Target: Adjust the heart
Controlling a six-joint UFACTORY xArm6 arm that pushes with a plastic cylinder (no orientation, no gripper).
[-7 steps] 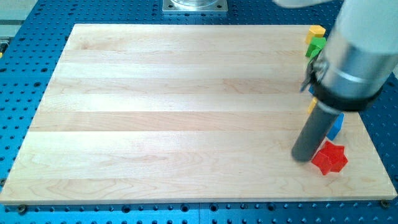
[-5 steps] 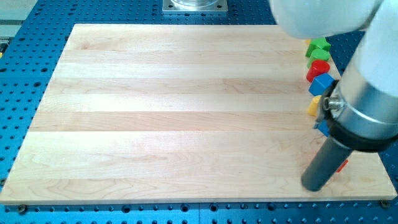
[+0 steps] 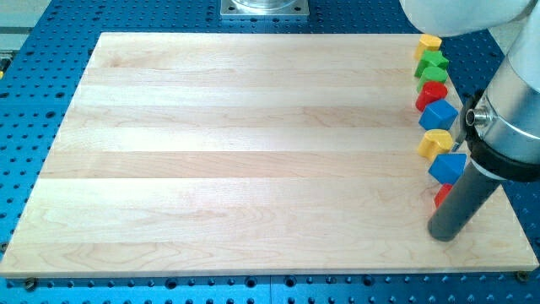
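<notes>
A column of blocks runs down the board's right side. From the view's top: a yellow block [image 3: 429,42], a green block [image 3: 433,65], a red block [image 3: 432,93], a blue block [image 3: 439,115], a yellow heart-like block [image 3: 436,143] and another blue block [image 3: 448,167]. A red block [image 3: 441,196] shows only as a sliver behind the rod. My tip [image 3: 445,236] rests on the board near the bottom right corner, just below that red sliver and well below the yellow heart, apart from it.
The wooden board [image 3: 253,152] lies on a blue perforated table. The arm's large grey body [image 3: 510,127] overhangs the board's right edge. A metal mount [image 3: 265,8] sits at the view's top centre.
The arm moved right and toward the view's bottom, uncovering the block column. The red star is now almost hidden behind the rod, up-right of where it lay.
</notes>
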